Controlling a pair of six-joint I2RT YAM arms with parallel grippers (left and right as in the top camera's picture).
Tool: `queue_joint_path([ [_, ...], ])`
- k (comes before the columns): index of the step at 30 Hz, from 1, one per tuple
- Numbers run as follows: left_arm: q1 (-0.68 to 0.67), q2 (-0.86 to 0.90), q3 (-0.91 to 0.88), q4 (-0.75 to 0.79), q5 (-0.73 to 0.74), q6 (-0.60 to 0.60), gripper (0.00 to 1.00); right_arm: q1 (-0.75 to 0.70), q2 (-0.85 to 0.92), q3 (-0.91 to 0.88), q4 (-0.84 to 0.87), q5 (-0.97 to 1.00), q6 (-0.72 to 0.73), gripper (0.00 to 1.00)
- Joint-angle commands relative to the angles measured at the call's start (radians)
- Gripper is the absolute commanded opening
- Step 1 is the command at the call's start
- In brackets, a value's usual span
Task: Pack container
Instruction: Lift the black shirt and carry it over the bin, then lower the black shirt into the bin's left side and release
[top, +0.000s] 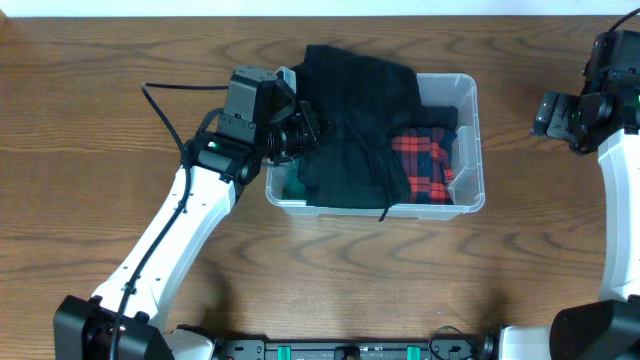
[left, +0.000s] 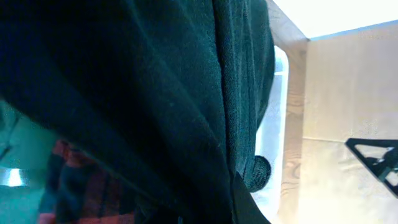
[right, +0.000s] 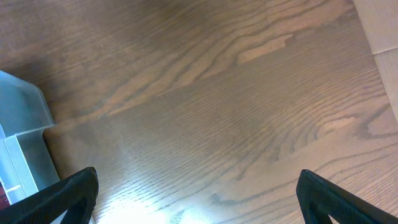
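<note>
Large rectangular clear plastic bin (top: 479, 150) with rounded corners sits near the middle of the dark wood-grain bench (top: 100, 110), a bit right of centre. Inside it a black soft garment (top: 350, 120) is heaped over the left and middle and spills over the back rim. A red-and-black plaid cloth (top: 425, 165) lies at the right end.

Left end effector (top: 303, 131) is at the bin's left wall, up against the black garment. Its wrist view is mostly dark fabric, and its fingers are nearly closed. Right end effector (right: 199, 202) is spread wide and empty, over bare bench well right of the bin.

Handling guess:
- **Bin:** light, stiff, thin-walled and smooth, so it likely slides if shoved. Best taken by the rim lip or a short wall.
- **Garment:** limp, so it will sag and may catch on the rim.

Bench is flat and glossy with some glare. A pale panel (left: 348, 93) shows beyond the bench edge.
</note>
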Motion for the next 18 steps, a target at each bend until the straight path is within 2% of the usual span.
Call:
queue_joint_path([
  [1, -0.003, 0.004, 0.012, -0.005, -0.001, 0.128, 0.24, -0.006, -0.009, -0.004, 0.000, 0.011, 0.000, 0.99],
  [3, -0.003, 0.004, 0.012, -0.006, -0.001, 0.220, 0.56, -0.006, -0.009, -0.004, 0.000, 0.011, 0.000, 0.99],
  [5, 0.000, 0.003, 0.013, -0.008, -0.001, 0.296, 0.61, -0.006, -0.009, -0.004, 0.000, 0.011, 0.000, 0.99],
  [7, 0.008, 0.001, 0.013, -0.005, -0.015, 0.328, 0.73, -0.006, -0.009, -0.004, 0.000, 0.011, 0.000, 0.99],
  [8, 0.014, -0.002, 0.014, -0.006, -0.032, 0.327, 0.91, -0.006, -0.009, -0.004, 0.000, 0.011, 0.000, 0.99],
  [9, 0.023, -0.005, 0.017, -0.006, -0.049, 0.327, 0.98, -0.006, -0.009, -0.004, 0.000, 0.010, 0.000, 0.99],
  [18, 0.085, -0.077, 0.077, 0.047, -0.076, 0.352, 0.98, -0.006, -0.009, -0.004, 0.000, 0.011, 0.000, 0.99],
])
